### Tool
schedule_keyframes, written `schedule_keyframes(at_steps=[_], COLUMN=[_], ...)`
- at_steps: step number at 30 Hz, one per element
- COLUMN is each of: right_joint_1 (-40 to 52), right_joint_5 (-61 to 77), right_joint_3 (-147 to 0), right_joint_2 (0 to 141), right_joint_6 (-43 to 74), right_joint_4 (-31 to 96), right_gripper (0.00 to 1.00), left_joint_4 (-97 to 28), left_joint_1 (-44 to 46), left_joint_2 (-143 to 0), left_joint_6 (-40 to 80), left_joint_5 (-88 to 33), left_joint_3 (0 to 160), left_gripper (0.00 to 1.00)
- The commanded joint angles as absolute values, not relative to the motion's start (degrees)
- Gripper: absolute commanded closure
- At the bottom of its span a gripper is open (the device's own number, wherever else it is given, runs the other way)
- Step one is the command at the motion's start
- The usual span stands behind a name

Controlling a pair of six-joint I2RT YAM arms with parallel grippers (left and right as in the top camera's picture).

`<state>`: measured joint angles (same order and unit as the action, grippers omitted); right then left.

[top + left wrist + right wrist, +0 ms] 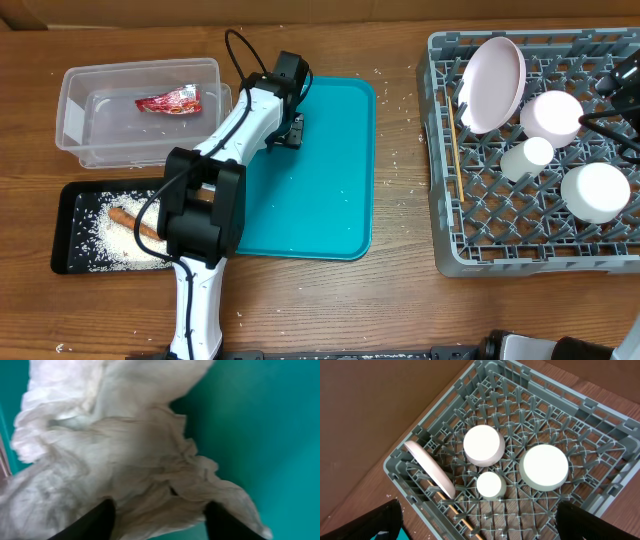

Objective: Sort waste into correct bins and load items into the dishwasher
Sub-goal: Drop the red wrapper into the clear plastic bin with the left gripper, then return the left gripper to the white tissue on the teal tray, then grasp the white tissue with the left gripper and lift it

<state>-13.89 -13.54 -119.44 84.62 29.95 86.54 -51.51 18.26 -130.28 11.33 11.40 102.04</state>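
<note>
In the left wrist view the crumpled white napkin [125, 445] fills the frame over the teal tray [260, 425]. My left gripper [162, 520] has its fingers half closed on the napkin's lower fold. From overhead the left gripper [290, 128] sits at the teal tray's [330, 200] upper left and hides the napkin. My right gripper [480, 527] is open and empty above the grey rack [600, 425]. The rack [450, 250] holds the plate [495, 80], two bowls [553, 115] [596, 190], the cup [527, 155] and the wooden stick [453, 140].
The clear tub [75, 110] at the back left holds the red-and-white wrapper [170, 100]. The black tray [70, 215] in front of it holds rice [105, 245] and an orange-brown stick [125, 215]. Rice grains are scattered on the wooden table near the rack.
</note>
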Motion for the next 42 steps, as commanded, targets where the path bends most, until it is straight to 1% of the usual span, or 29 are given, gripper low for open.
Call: schedule_keyframes(at_steps=[1, 2, 3, 4, 7, 12, 16, 19, 24, 25, 30, 32, 33, 34, 35, 36, 37, 39, 40, 42], right_joint_1=[-14.13, -14.13, -14.13, -14.13, -14.13, -14.13, -14.13, -14.13, -14.13, -14.13, -14.13, -14.13, -14.13, -14.13, -14.13, -14.13, -14.13, -14.13, -14.13, -14.13], right_joint_5=[-14.11, -14.11, -14.11, -14.11, -14.11, -14.11, -14.11, -14.11, -14.11, -14.11, -14.11, -14.11, -14.11, -14.11, -14.11, -14.11, -14.11, -14.11, -14.11, -14.11], right_joint_3=[-119.33, -119.33, -119.33, -119.33, -119.33, -119.33, -119.33, -119.33, -119.33, -119.33, -119.33, -119.33, -119.33, -119.33, -119.33, -119.33, -119.33, -119.33, -119.33, -119.33], right_joint_2=[84.68, 84.68, 84.68, 84.68, 84.68, 84.68, 84.68, 84.68, 84.68, 84.68, 84.68, 84.68, 84.68, 84.68, 84.68, 84.68, 84.68, 84.68, 84.68, 84.68], right_joint_6=[30.04, 30.04, 30.04, 30.04, 30.04, 30.04, 30.04, 30.04, 30.04, 30.04, 30.04, 30.04, 30.04, 30.04, 30.04, 30.04, 30.04, 30.04, 30.04, 30.04], right_joint_4=[86.28, 86.28, 86.28, 86.28, 86.28, 86.28, 86.28, 86.28, 86.28, 86.28, 86.28, 86.28, 86.28, 86.28, 86.28, 86.28, 86.28, 86.28, 86.28, 86.28], right_gripper=[0.00, 0.00, 0.00, 0.00, 0.00, 0.00, 0.00, 0.00, 0.00, 0.00, 0.00, 0.00, 0.00, 0.00, 0.00, 0.00, 0.00, 0.00, 0.00, 0.00], left_joint_4=[-51.96, -52.47, -52.99, -53.93, -58.78, -62.15, -57.98, -54.76, -51.35, -50.35, -49.21, -49.76, -50.43, -51.20, -52.10, -52.99, -53.80, -55.90, -58.39, -58.96], left_joint_1=[18.22, 18.31, 18.37, 18.44, 19.42, 21.50, 21.71, 20.51, 16.58, 13.72, 5.45, 2.70, 1.37, 0.27, -0.80, -1.76, -2.55, -3.73, -4.45, -4.54], left_joint_2=[-131.39, -131.17, -130.98, -130.52, -127.46, -120.16, -111.98, -107.63, -105.89, -106.76, -110.69, -112.49, -113.51, -114.32, -115.26, -116.11, -116.81, -117.60, -117.64, -117.60], left_joint_6=[10.55, 10.52, 10.52, 10.92, 14.70, 16.75, 17.41, 17.39, 17.39, 17.39, 17.41, 17.67, 18.11, 18.96, 20.38, 21.71, 22.09, 21.45, 21.21, 20.78], left_joint_5=[10.46, 10.48, 10.46, 10.46, 10.41, 9.78, 11.14, 15.25, 25.36, 26.13, 25.87, 25.67, 25.63, 25.58, 25.21, 23.88, 21.41, 15.57, 10.74, 5.67], left_joint_3=[101.78, 102.04, 102.32, 102.72, 106.02, 111.15, 111.59, 111.61, 111.59, 111.53, 111.53, 111.53, 111.53, 111.53, 111.53, 111.53, 111.53, 111.53, 111.53, 111.53], left_gripper=[0.61, 0.73, 0.89, 0.96, 0.96, 0.96, 0.96, 0.96, 0.96, 0.96, 0.96, 0.91, 0.91, 0.83, 0.57, 0.12, 0.00, 0.00, 0.00, 0.00])
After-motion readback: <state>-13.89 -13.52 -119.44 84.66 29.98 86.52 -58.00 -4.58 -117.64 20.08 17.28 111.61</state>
